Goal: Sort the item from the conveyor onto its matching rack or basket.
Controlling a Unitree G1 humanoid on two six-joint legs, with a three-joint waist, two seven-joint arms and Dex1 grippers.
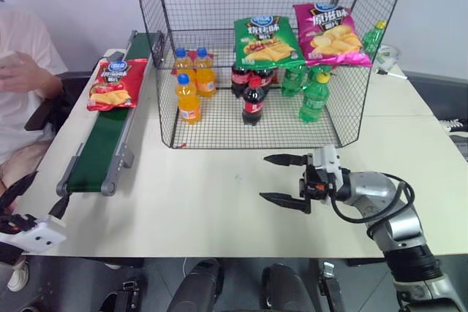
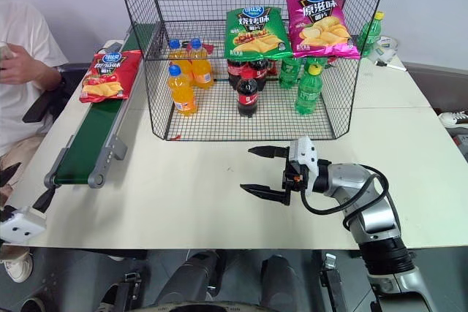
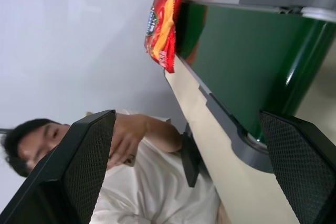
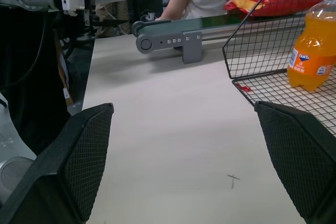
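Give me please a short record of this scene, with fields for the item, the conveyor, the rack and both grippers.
item: red crisp bag, lying on the far part of the belt, overhanging its outer edge
conveyor: dark-green belt in a grey frame, on the table to the left of the rack
rack: black wire cage, holding a green bag, a magenta bag and bottles
left gripper: open, holding nothing, near the conveyor's near end
right gripper: open, holding nothing, above the table in front of the rack
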